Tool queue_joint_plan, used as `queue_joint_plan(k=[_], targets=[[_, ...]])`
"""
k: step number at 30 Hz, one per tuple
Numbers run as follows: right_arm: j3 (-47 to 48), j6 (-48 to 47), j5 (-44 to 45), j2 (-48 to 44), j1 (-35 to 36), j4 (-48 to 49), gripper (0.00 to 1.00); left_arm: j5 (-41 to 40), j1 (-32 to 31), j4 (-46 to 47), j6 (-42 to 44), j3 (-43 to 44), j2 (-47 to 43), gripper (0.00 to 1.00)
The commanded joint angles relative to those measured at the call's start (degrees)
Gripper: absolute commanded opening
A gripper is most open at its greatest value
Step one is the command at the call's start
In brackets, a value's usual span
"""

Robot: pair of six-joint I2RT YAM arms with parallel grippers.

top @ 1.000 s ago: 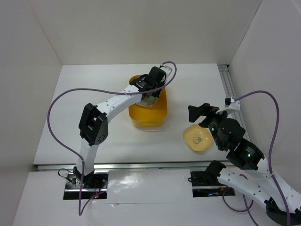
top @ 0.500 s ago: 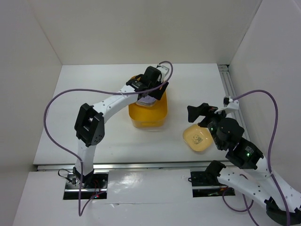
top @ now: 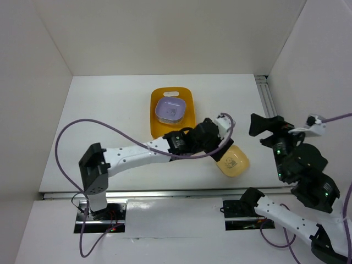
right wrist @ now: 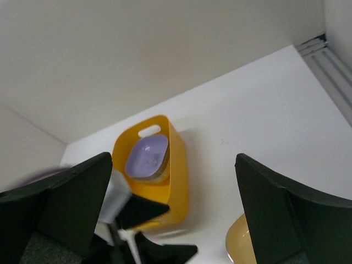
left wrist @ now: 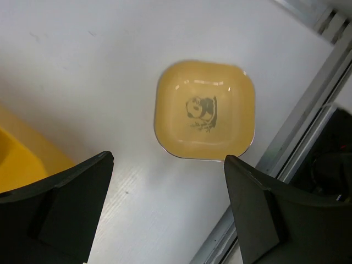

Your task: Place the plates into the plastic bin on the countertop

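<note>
Pale yellow rounded-square plate with a panda print [left wrist: 204, 110]: flat on the matte white countertop [left wrist: 82, 49], right of and nearer than the rectangular yellow-orange plastic bin [top: 190, 113], apart from it; only dish seen outside the bin
Handling: likely light, stiff and glossy, so apt to skid on the smooth top; shallow, with little to pinch but the raised rim; plastic or ceramic, cannot tell, so better lowered than dropped
Where to hold: across one straight side of the rim, one finger inside and one outside, not on a rounded corner
Left gripper [left wrist: 169, 165]: right of the bin, hovering over the plate, jaws spread wide, nothing between them
Right gripper [right wrist: 173, 159]: raised farther right of the bin, jaws wide apart, empty
Inside the bin: lilac rounded-square plate [top: 169, 110] on top of a stack; number beneath unclear
In the way: bin wall to be cleared on the way in; left arm itself stretched across the bin's near side; aluminium rail [left wrist: 308, 110] just beyond the plate on the side away from the bin, leaving little room there for a finger; right arm close by
</note>
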Motion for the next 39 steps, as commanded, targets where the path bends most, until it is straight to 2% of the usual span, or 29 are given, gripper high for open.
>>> queue_joint_plan(k=[1,4,8,15,19,23,25,27,28,30,31,32,34,35,36,39], targets=[[3.9,1.9,8.1,-2.1,-1.0,-7.1,1.0,1.1,-0.2,3.7,-1.5,-0.9,6.4,0.95],[5.9,1.4,8.7,-2.7,-3.1,-8.2,1.0,2.6,-1.4,6.0,0.8,0.8,11.4,0.96],[8.1,-1.2,5.9,-2.7,-7.1,-8.2,1.0,1.7,-1.4,5.4,2.1,8.9,19.4,0.96],[7.5,-2.4,1.0,-3.3,-7.6,-6.3,1.0,-2.5,-1.4,3.6,4.2,19.0,31.4,0.97],[6.9,-2.4,-1.0,-3.3,-7.6,-5.7,1.0,-1.9,-0.2,3.6,2.1,19.7,34.3,0.95],[6.9,-2.9,-1.0,-3.3,-7.6,-5.2,1.0,-0.8,0.9,5.6,0.3,16.6,33.8,0.89],[6.4,-2.9,-1.5,-3.3,-7.6,-4.5,1.0,-0.2,1.4,6.9,-0.2,15.2,33.2,0.78],[5.8,-2.9,-2.0,-3.3,-7.6,-4.0,1.0,0.4,2.0,6.9,-0.2,14.6,33.2,0.74],[5.8,-2.9,-2.1,-3.3,-7.6,-4.0,1.0,1.0,2.0,6.9,-0.2,14.6,33.2,0.63],[5.8,-2.9,-2.7,-3.9,-7.6,-3.5,1.0,1.0,2.0,6.9,-0.2,14.6,33.2,0.6],[5.8,-2.9,-2.7,-3.9,-7.6,-3.5,1.0,1.5,2.0,6.9,-0.2,14.6,33.2,0.5],[5.8,-2.9,-2.7,-3.9,-7.6,-3.5,1.0,1.5,2.0,7.6,-0.8,14.6,33.2,0.32],[5.8,-2.9,-2.7,-3.9,-7.6,-3.5,1.0,1.5,2.5,7.0,-1.4,16.3,33.2,0.24],[5.8,-2.9,-3.2,-3.9,-7.6,-3.5,1.0,2.0,2.5,7.0,-1.4,17.1,33.2,0.1],[5.8,-2.9,-3.2,-3.9,-7.6,-3.5,1.0,2.0,2.5,6.2,-1.9,18.0,33.2,0.05],[6.3,-2.9,-3.8,-3.9,-7.6,-3.0,1.0,1.0,2.5,4.2,-1.9,23.4,33.2,0.0]])
